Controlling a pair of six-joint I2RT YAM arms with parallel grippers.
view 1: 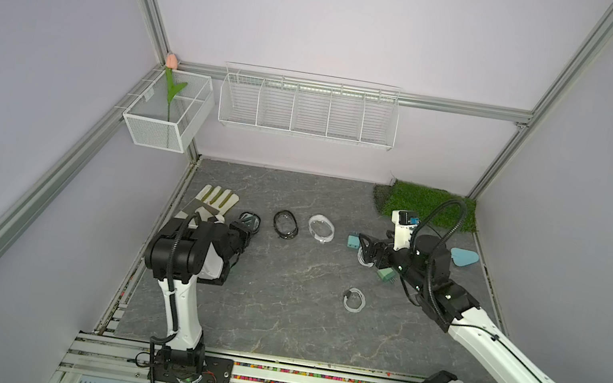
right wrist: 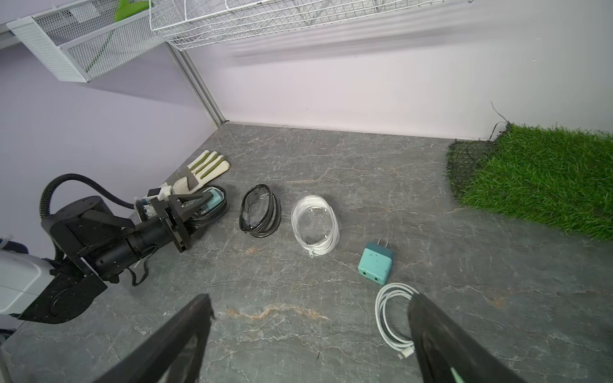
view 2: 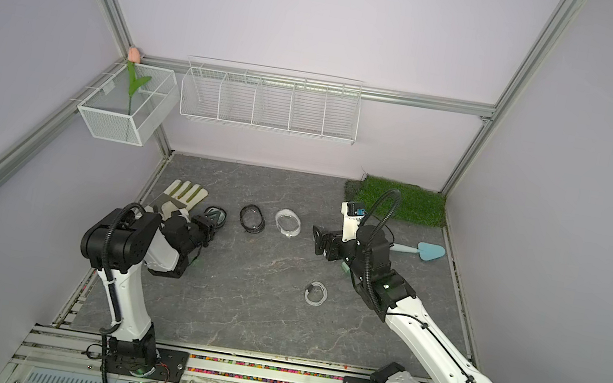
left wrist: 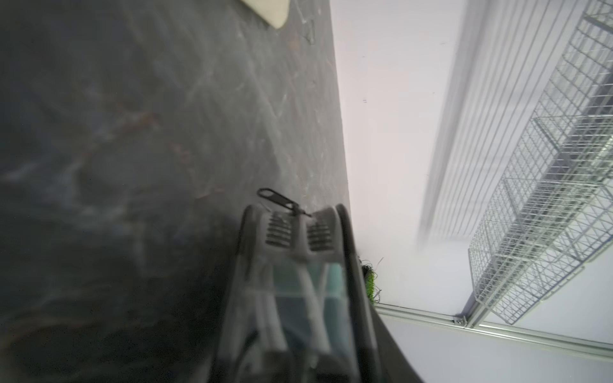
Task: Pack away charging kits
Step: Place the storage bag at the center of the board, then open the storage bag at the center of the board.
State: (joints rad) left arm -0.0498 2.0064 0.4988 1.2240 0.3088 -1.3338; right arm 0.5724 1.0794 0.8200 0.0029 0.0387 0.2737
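Right wrist view is showing my right fingers [right wrist: 441,341] spread wide over the coiled white cable [right wrist: 381,318] beside a teal adapter [right wrist: 376,263]. My left fingers [right wrist: 192,200] are resting at the filled black-rimmed case [right wrist: 220,204]; I cannot tell their grip. Next, I judge, I'm moving over to the adapter.

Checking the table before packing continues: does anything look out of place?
Two things: a beige work glove at the far left and a light-blue trowel at the far right. Neither belongs to a charging kit.
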